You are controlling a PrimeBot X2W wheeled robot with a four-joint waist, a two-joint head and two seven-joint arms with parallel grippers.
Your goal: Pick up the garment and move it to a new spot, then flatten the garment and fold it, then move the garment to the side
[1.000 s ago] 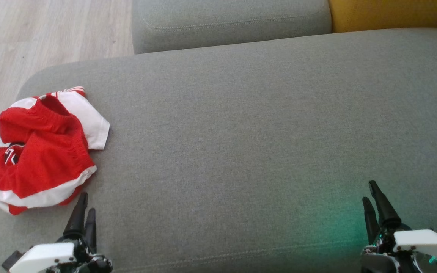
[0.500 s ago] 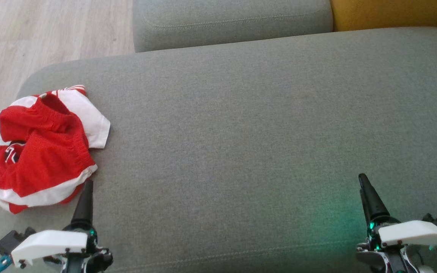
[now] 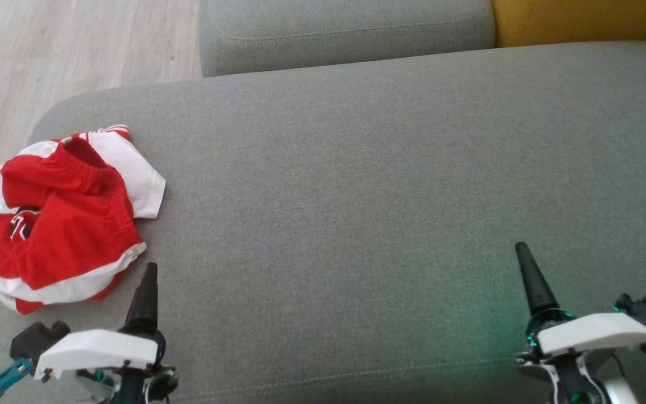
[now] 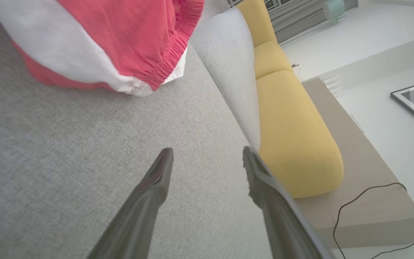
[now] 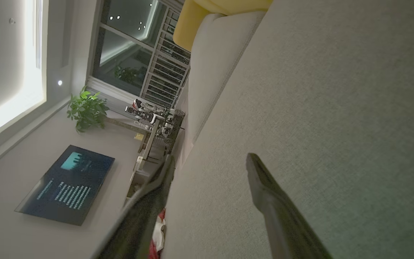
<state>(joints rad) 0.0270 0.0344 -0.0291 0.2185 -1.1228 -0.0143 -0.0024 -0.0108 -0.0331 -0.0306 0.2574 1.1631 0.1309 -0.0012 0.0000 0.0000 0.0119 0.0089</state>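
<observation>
A red and white garment [image 3: 65, 224] is being seen crumpled in a heap at the left end of a grey sofa seat [image 3: 356, 185], close to the seat's rounded left edge. A white panel is being shown at the heap's far right side, and a white band is running along its near edge.

The left claw [image 3: 151, 272] is being held at the lower left of the head view, just beside the garment's near white band and apart from it. In the left wrist view, the two dark fingers of the left claw [image 4: 207, 151] are being kept spread wide, with bare grey fabric between them, and nothing is being gripped. There the garment [image 4: 120, 36] is being seen beyond the fingertips, untouched.

The right claw [image 3: 522, 252] is being held at the lower right of the head view, well apart from the garment. In the right wrist view, the right claw [image 5: 210, 158] is likewise being kept wide open and empty, and a scrap of the garment [image 5: 158, 233] is being glimpsed far off beside one finger. Neither claw is touching the seat.

Beyond the seat, a grey back cushion [image 3: 345, 28] and a yellow cushion [image 3: 570, 19] are being shown, and a pale wooden floor [image 3: 76, 45] is being seen at the left.
</observation>
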